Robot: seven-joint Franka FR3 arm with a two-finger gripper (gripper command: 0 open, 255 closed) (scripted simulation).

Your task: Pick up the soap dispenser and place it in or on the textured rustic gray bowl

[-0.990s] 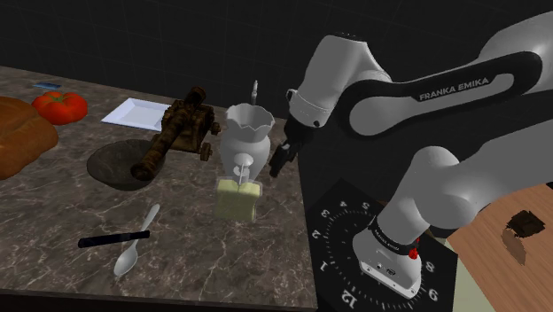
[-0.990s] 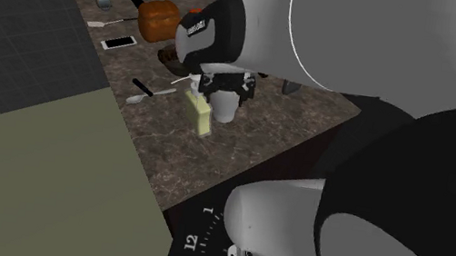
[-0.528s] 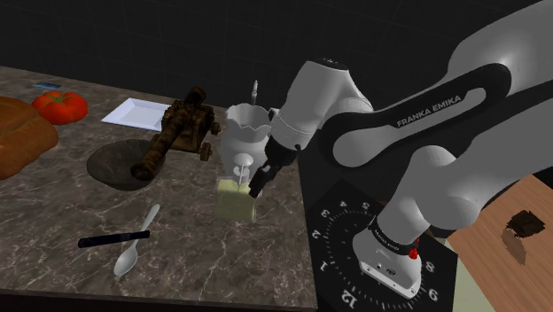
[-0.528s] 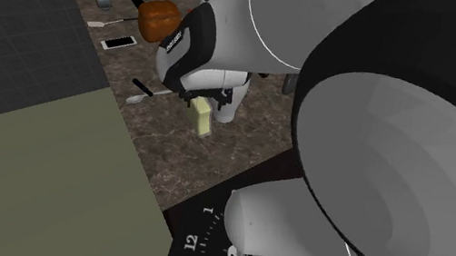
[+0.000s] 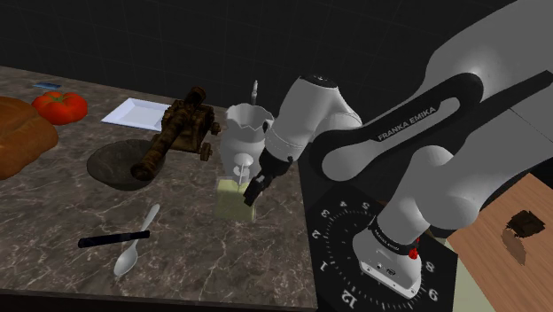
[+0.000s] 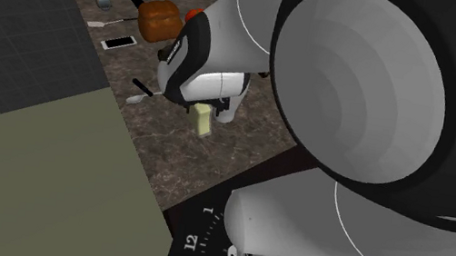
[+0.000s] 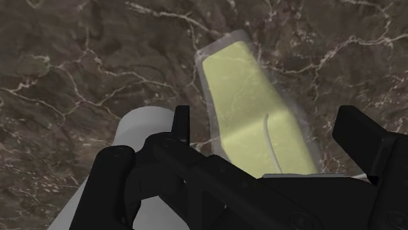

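The soap dispenser (image 5: 234, 200) is a clear bottle of pale yellow liquid with a white pump, standing on the dark marble counter in front of a white vase (image 5: 245, 133). My gripper (image 5: 252, 192) has come down over its pump side. In the wrist view the gripper (image 7: 270, 127) is open, and the bottle (image 7: 252, 98) lies between the two black fingers with a gap on each side. The bowl (image 5: 113, 163) is a dark, rough, shallow dish further to the shoulder view's left. In the second exterior view the arm hides most of the dispenser (image 6: 205, 121).
A brown toy cannon (image 5: 179, 129) leans over the bowl's rim. A spoon (image 5: 135, 243) and a black pen (image 5: 112, 237) lie near the counter's front. A tomato (image 5: 60, 105), bread (image 5: 18, 137) and a white plate (image 5: 135, 113) sit at the back left. A clock face (image 5: 350, 239) covers the stand.
The hand has swung to the shoulder view's left and lowered from beside the vase onto the dispenser. Its fingers now straddle the bottle. The dispenser has not moved.
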